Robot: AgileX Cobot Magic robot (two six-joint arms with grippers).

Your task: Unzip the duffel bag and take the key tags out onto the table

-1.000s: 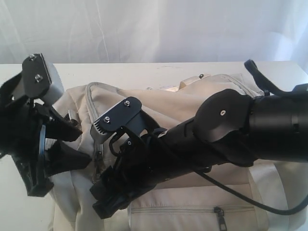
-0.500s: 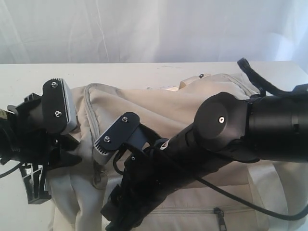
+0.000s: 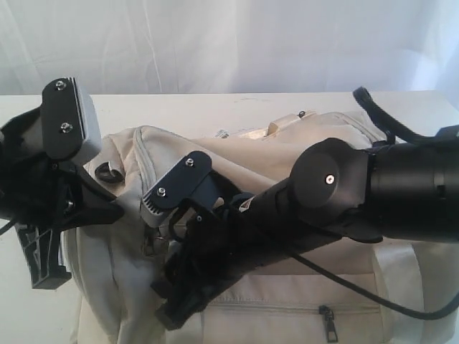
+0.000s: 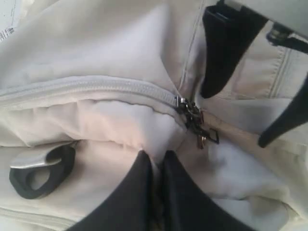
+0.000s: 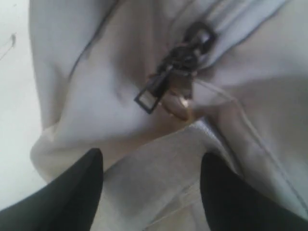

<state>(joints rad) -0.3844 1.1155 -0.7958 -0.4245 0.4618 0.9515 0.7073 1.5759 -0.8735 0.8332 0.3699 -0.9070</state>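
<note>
The left tool, pinched narrow on the duffel bag beside the zipper pull, holds the fabric; the right tool gapes wide above, poised to unzip

A white curtain fills the whole back of the exterior view. It hangs in soft upright folds, bright at the left and middle, greyer toward the right edge. Its lower edge runs level across the upper part of the view.
</note>
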